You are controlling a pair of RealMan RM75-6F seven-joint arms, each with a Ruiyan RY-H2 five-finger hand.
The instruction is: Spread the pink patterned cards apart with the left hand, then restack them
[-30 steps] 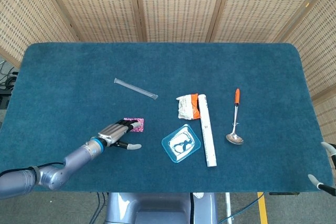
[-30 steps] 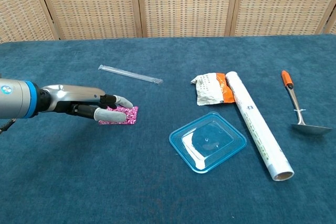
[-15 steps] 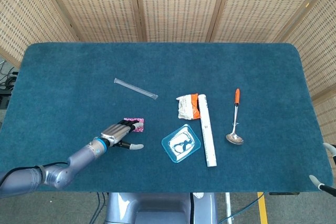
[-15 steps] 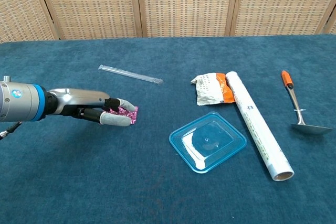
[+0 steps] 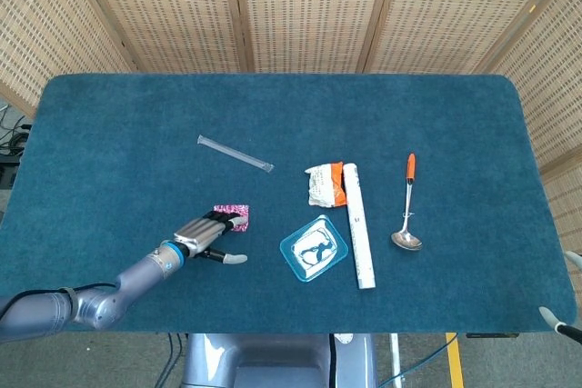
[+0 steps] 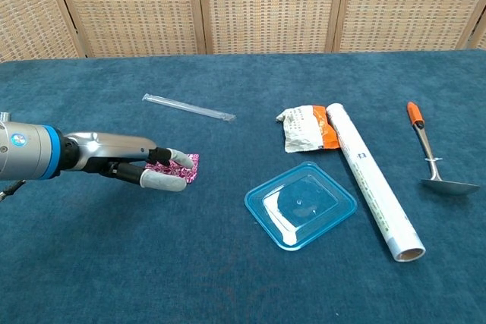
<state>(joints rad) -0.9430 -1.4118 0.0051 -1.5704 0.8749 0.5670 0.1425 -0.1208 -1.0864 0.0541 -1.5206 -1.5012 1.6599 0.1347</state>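
The left hand (image 6: 133, 165) is lying flat over the pink patterned cards (image 6: 181, 165) on the blue counter (image 6: 243, 278). Its fingers (image 6: 179, 157) are stretching out across them, gripping nothing. Only the right hand's (image 5: 559, 320) fingertips are showing, so its state is unclear.

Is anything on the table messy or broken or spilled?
Nothing looks spilled or broken. The orange-and-white packet beside the white roll is crumpled. The blue lid lies alone, with no box to match. The pink cards lie partly under the left hand.
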